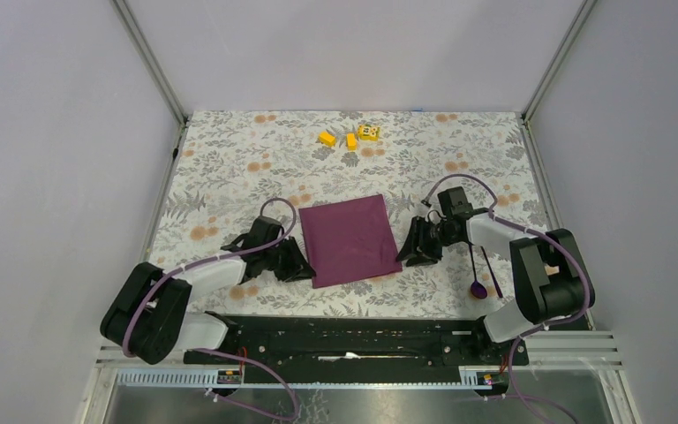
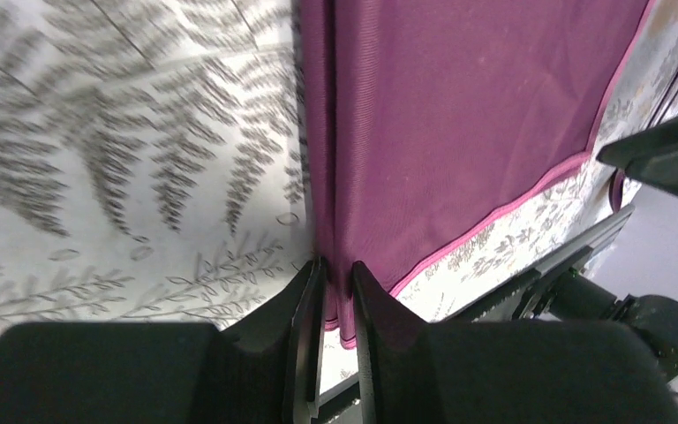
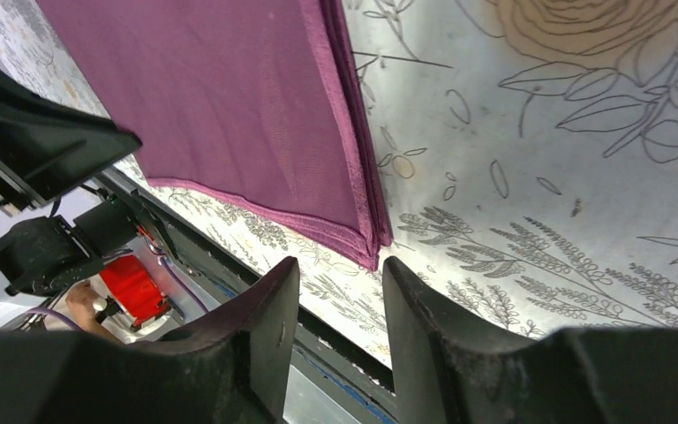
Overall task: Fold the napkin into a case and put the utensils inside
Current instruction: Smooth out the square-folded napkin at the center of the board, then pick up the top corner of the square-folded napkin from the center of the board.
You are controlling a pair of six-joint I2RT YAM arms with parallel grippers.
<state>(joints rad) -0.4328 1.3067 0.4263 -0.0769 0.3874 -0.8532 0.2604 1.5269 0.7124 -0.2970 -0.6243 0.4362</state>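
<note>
The folded plum napkin lies flat on the floral tablecloth, between both arms. The left gripper is closed on its near-left corner. The right gripper stands open, with the near-right corner just before its fingers.

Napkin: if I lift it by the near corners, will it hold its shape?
Probably floppy: the napkin is thin cloth folded in layers, so it would likely sag. Its slight sheen suggests the layers may slide apart.
</note>
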